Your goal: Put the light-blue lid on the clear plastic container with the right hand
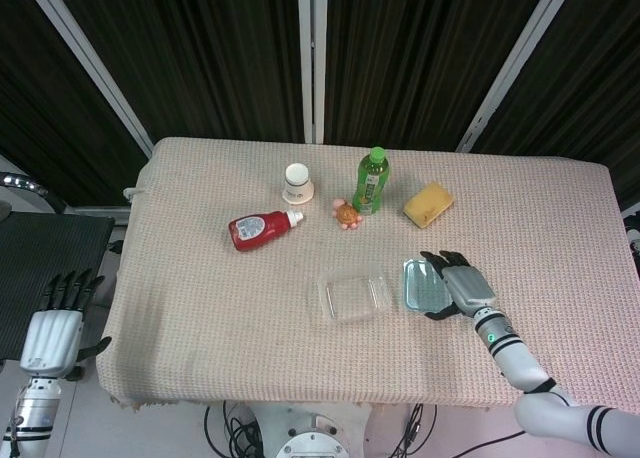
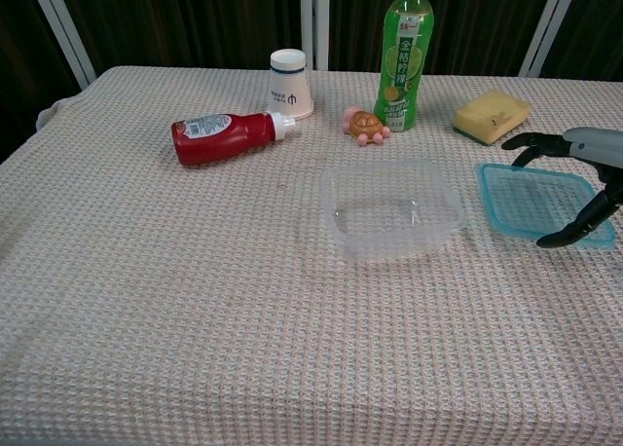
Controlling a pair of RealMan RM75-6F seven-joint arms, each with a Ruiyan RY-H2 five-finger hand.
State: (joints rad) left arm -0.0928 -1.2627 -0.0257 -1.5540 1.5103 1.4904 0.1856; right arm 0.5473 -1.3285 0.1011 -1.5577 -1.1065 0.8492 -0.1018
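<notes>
One table (image 1: 200, 308), covered in a pinkish waffle-weave cloth, filled most of both views. Two hands showed: the left hand (image 1: 50, 333) hung off the table at the lower left of the head view, its fingers apart and holding nothing; the right hand (image 1: 462, 286) sat at centre right, fingers (image 2: 569, 234) spread over the one light-blue lid (image 2: 540, 201), thumb at its near edge, other fingers at its far edge. Whether it truly gripped the lid could not be told. The lid lay just right of the one clear plastic container (image 2: 392, 209), apart from it. In the upper middle stood one green bottle (image 1: 370, 180), with one red ketchup bottle (image 1: 260, 228) lying on its side, one yellow sponge (image 1: 428, 204), one white cup (image 1: 297, 183) and one small turtle toy (image 1: 346, 215)
</notes>
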